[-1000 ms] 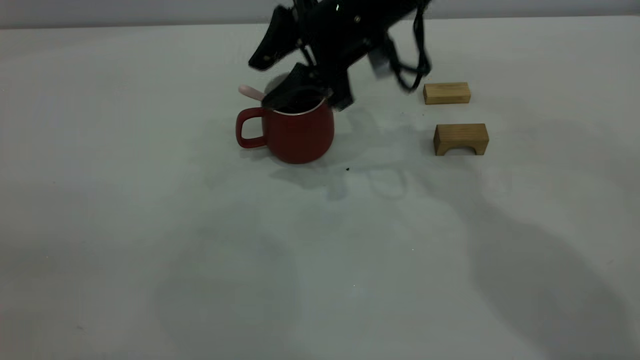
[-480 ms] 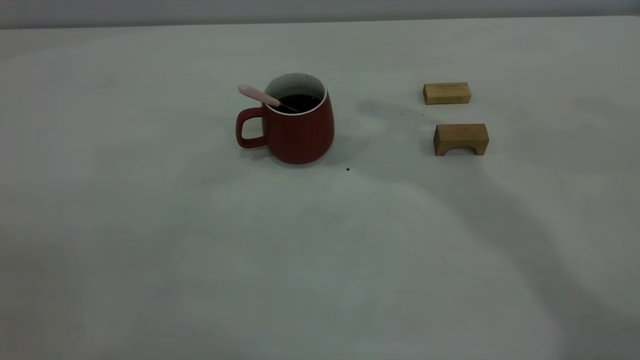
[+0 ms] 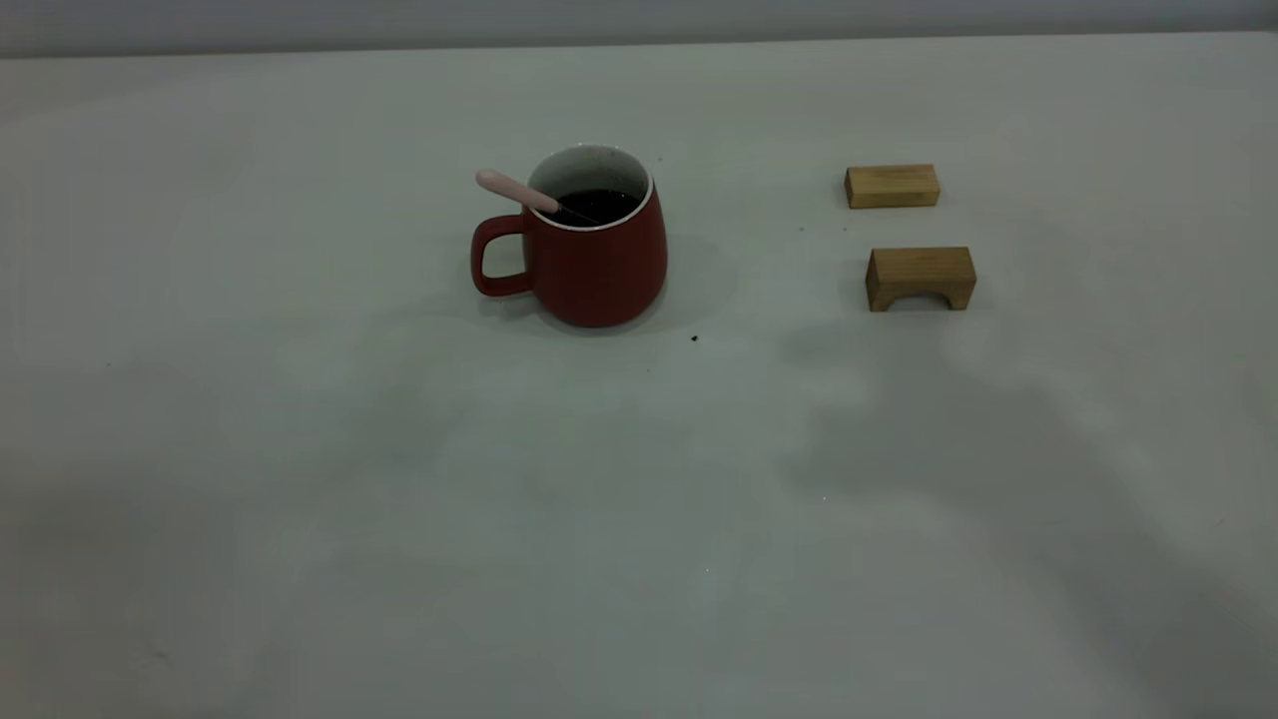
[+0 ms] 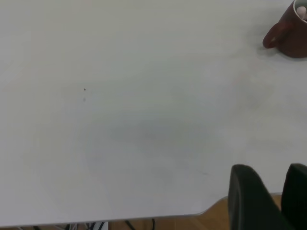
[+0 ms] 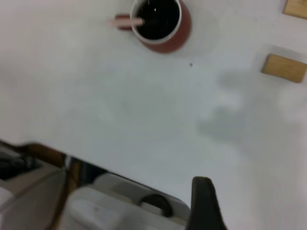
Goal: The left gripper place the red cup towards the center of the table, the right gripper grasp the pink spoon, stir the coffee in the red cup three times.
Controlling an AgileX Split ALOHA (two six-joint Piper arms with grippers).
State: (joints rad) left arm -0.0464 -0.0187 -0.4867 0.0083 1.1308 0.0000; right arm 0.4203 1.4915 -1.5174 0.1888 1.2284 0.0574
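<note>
Neither arm appeared in the exterior view. In its wrist view the left gripper (image 4: 268, 199) showed two black fingers with a narrow gap, holding nothing; of the right gripper only one finger (image 5: 204, 201) showed, but it was open. The dark red ceramic cup (image 3: 595, 250) stood near table (image 3: 399, 499) centre, pale pink-handled spoon (image 3: 517, 191) leaning toward ten o'clock in dark coffee (image 3: 595, 204). Stirring looked finished. Two tan wooden blocks (image 3: 892, 186) (image 3: 920, 277) sat well apart at three o'clock, obstructing nothing

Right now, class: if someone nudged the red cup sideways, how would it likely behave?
The red cup is wider at its base, so it would probably slide rather than tip. The coffee sits well below the rim, so it would likely slosh. The pink spoon leans loose on the rim and may swing.
</note>
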